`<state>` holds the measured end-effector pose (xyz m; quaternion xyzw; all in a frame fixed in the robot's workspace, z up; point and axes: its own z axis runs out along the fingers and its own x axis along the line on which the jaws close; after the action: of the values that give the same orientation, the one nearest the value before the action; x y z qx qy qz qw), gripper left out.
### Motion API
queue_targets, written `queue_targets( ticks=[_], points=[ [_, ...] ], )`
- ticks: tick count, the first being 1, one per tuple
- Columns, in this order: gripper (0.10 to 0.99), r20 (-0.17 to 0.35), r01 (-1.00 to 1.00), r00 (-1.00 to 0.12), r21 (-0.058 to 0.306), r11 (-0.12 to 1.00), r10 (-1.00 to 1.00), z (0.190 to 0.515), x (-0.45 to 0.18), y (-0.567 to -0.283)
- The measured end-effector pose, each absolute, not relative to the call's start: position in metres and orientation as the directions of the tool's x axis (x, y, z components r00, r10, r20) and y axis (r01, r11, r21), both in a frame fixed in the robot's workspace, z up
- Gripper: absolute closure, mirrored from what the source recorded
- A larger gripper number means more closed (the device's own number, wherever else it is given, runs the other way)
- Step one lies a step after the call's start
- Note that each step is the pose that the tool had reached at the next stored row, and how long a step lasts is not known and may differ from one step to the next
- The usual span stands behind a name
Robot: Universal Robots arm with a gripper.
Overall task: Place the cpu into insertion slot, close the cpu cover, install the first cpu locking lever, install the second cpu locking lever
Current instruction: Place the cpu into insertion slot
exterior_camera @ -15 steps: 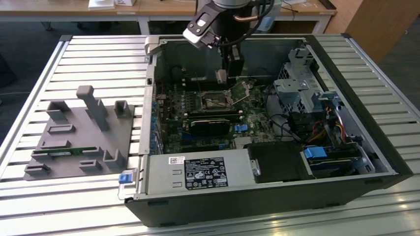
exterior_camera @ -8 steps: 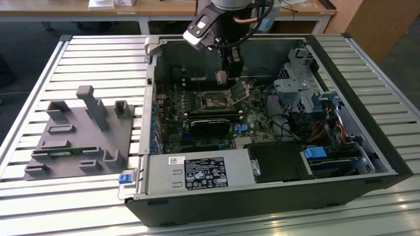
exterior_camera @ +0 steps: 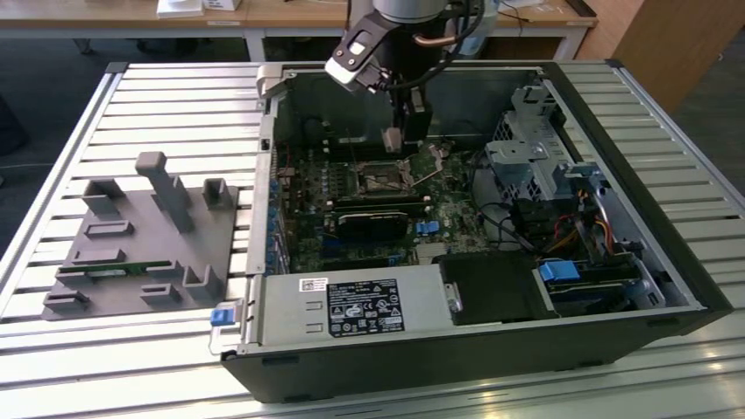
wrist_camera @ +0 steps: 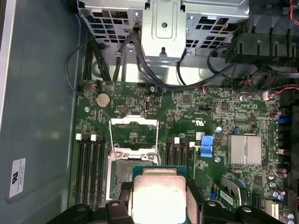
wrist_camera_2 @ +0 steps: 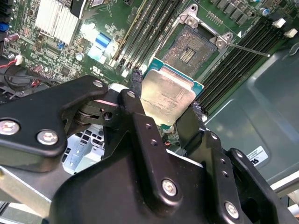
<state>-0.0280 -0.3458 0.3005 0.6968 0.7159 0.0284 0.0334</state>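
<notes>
Two fingers (wrist_camera_2: 136, 86) of the hand (wrist_camera_2: 167, 97) clamp the cpu (wrist_camera_2: 169, 88) by opposite edges, above the board near the uncovered insertion slot (wrist_camera_2: 189, 52), likely so its underside stays free for seating.

Cpu (wrist_camera_2: 170, 91) in gripper (wrist_camera_2: 166, 94) (insertion slot (wrist_camera_2: 189, 51) beyond)

cpu (wrist_camera_2: 170, 91): flat silvery-grey square, teal-edged; pinched by the gripper (wrist_camera_2: 166, 95); tilted, hanging over one edge of the insertion slot (wrist_camera_2: 187, 52)
insertion slot: dark centre; uncovered; no chip seated
cpu cover (wrist_camera: 134, 120): silver windowed frame; swung open at the slot's opposite edge
</notes>
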Motion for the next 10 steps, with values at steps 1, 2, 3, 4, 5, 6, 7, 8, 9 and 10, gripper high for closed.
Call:
queue_targets(
  ticks=[1,2,3,4,5,6,7,8,9,10],
  points=[
    [0.545,-0.008,0.996,-0.027,0.087,0.027,1.000,0.300,-0.028,-0.346],
    [0.545,-0.008,0.996,-0.027,0.087,0.027,1.000,0.299,-0.028,-0.346],
    [0.545,-0.008,0.996,-0.027,0.087,0.027,1.000,0.299,-0.028,-0.346],
    [0.545,-0.008,0.996,-0.027,0.087,0.027,1.000,0.298,-0.028,-0.346],
    [0.545,-0.008,0.996,-0.027,0.087,0.027,1.000,0.298,-0.028,-0.346],
    [0.545,-0.008,0.996,-0.026,0.087,0.027,1.000,0.297,-0.028,-0.346],
    [0.545,-0.008,0.996,-0.027,0.088,0.027,1.000,0.295,-0.028,-0.346],
    [0.545,-0.008,0.996,-0.027,0.088,0.027,1.000,0.293,-0.028,-0.346],
    [0.545,-0.008,0.996,-0.027,0.088,0.027,1.000,0.292,-0.028,-0.346],
    [0.545,-0.008,0.996,-0.026,0.088,0.027,1.000,0.290,-0.028,-0.346]
  ],
)
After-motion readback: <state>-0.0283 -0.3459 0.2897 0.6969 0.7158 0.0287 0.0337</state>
